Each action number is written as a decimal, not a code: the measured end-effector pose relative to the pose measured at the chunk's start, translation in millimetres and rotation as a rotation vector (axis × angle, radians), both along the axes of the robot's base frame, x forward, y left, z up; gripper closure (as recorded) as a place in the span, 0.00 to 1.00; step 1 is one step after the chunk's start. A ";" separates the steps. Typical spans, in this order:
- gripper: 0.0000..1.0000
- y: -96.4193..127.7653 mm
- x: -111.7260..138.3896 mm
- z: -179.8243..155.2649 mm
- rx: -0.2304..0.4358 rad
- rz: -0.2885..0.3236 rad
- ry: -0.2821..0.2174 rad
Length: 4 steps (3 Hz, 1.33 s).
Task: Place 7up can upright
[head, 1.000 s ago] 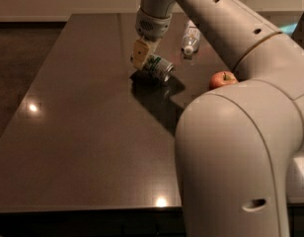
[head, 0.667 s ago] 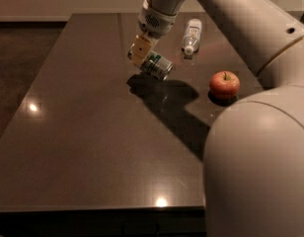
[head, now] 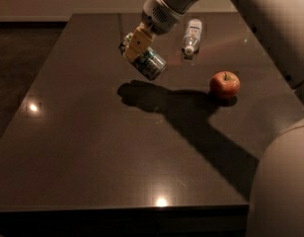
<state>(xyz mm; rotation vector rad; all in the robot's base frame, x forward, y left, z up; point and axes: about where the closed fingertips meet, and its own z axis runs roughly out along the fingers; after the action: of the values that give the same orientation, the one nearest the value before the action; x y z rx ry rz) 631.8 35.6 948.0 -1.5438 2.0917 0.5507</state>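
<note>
The 7up can (head: pixel 148 61), green and white with a silver end, hangs tilted in the air above the dark table (head: pixel 93 147). Its shadow lies on the tabletop below it. My gripper (head: pixel 133 46) is shut on the can's upper part, with a yellowish finger pad (head: pixel 135 41) across its body. The white arm reaches in from the upper right.
A red apple (head: pixel 224 84) sits on the table to the right of the can. A clear plastic bottle with a white cap (head: pixel 191 35) lies at the back. My white arm body (head: pixel 283 181) fills the right edge. The table's front edge runs along the bottom.
The can was lying on the table with my gripper on it. Now it is lifted off the surface and held tilted in the air. The arm has swung away to the right.
</note>
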 end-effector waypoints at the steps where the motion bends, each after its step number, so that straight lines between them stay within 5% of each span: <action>1: 1.00 5.2 -4.0 0.9 0.096 0.008 -0.031; 3: 1.00 20.7 20.4 -3.0 0.307 -0.026 -0.100; 4: 1.00 21.5 30.3 -4.0 0.361 -0.041 -0.107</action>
<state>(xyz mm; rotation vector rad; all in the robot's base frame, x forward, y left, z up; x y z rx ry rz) 662.1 57.1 944.0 -1.2913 1.8199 0.7646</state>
